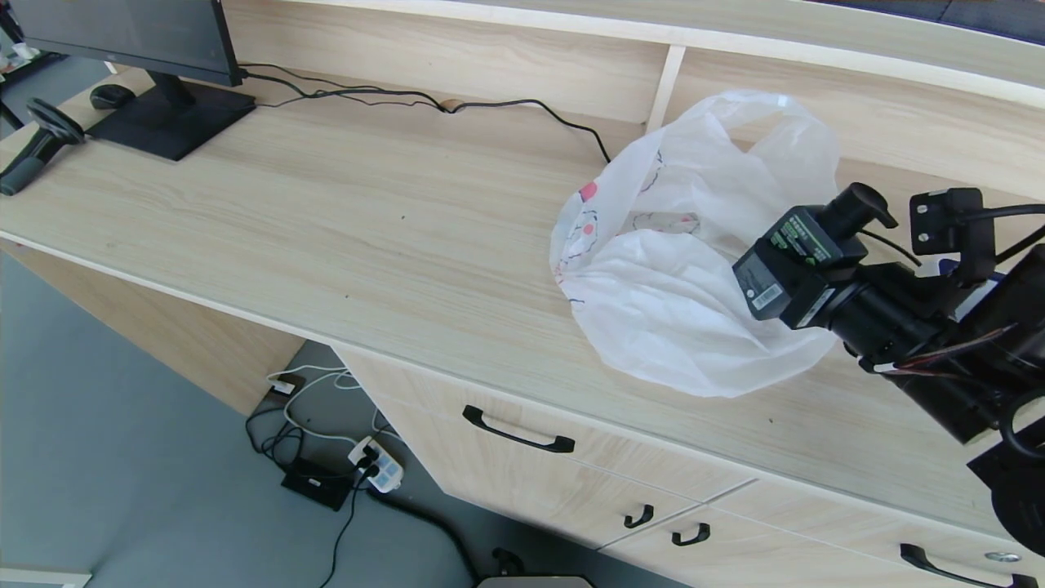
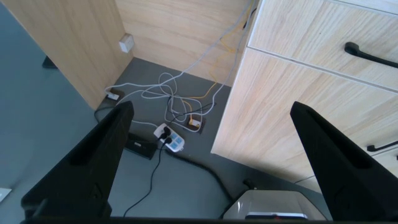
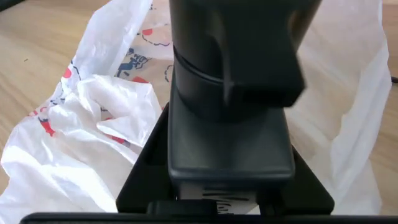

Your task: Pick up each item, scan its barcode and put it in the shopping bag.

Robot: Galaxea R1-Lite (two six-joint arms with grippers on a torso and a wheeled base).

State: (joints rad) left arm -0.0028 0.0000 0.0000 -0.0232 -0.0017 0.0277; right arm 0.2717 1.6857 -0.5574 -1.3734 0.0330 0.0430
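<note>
A white plastic shopping bag (image 1: 669, 327) with printed drawings lies open on the right part of the wooden counter (image 1: 367, 229). My right gripper (image 1: 849, 314) is shut on a black boxy item (image 1: 804, 257) with a round cap and a barcode label, held just above the bag's right side. In the right wrist view the black item (image 3: 230, 93) stands between my right gripper's (image 3: 227, 190) fingers, with the bag (image 3: 93, 130) beneath. My left gripper (image 2: 208, 168) hangs open and empty below counter height, over the grey floor. A black handheld barcode scanner (image 1: 37, 143) lies at the counter's far left.
A monitor on a black stand (image 1: 171, 114) is at the back left, with cables (image 1: 424, 102) trailing along the back wall. Drawers with black handles (image 1: 518, 433) are under the counter. A power strip and wires (image 2: 169, 138) lie on the floor.
</note>
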